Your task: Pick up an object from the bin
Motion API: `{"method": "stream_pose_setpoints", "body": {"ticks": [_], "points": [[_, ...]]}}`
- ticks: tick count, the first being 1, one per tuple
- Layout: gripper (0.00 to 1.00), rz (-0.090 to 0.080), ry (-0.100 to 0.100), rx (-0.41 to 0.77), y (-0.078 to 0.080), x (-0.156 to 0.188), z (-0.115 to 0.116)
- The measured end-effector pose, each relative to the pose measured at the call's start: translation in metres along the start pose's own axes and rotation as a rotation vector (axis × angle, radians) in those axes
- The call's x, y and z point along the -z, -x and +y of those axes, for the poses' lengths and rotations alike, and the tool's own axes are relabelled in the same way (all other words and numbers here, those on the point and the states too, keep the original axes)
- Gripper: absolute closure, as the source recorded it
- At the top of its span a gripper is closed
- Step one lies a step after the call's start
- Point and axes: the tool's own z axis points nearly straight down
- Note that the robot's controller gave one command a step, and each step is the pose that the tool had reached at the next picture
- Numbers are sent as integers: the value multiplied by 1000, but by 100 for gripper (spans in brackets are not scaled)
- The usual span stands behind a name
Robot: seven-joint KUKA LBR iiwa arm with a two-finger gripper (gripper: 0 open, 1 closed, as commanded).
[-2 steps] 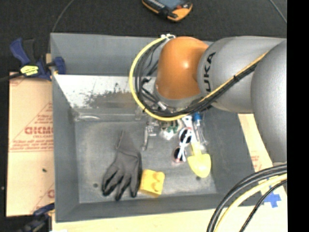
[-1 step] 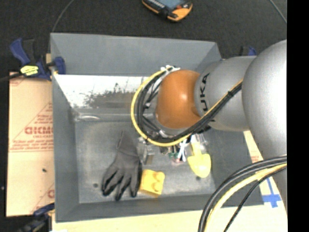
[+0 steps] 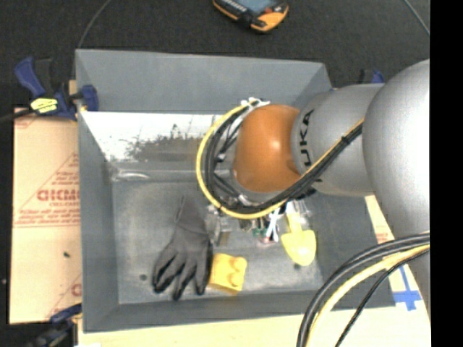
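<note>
My gripper [image 3: 219, 226] reaches down under the orange wrist cover near the middle of the bin; just a small grey part of it shows. It hangs right at the cuff edge of a black rubber glove [image 3: 181, 255], which lies flat on the bin floor with its fingers pointing to the front left. A yellow toy brick with studs [image 3: 228, 273] lies just in front of the gripper, touching the glove's right side. I cannot tell whether anything is held.
A pale yellow rounded plastic piece [image 3: 299, 244] lies to the right of the brick. A small thing with green and white parts [image 3: 264, 233] is half hidden beneath the wrist. The arm and its cables cover the bin's right side.
</note>
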Motion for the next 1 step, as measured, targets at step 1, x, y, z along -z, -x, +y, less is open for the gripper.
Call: {"method": "stream_pose_setpoints", "body": {"ticks": [1], "points": [[100,-6,0,180,-39,-17,20]]}}
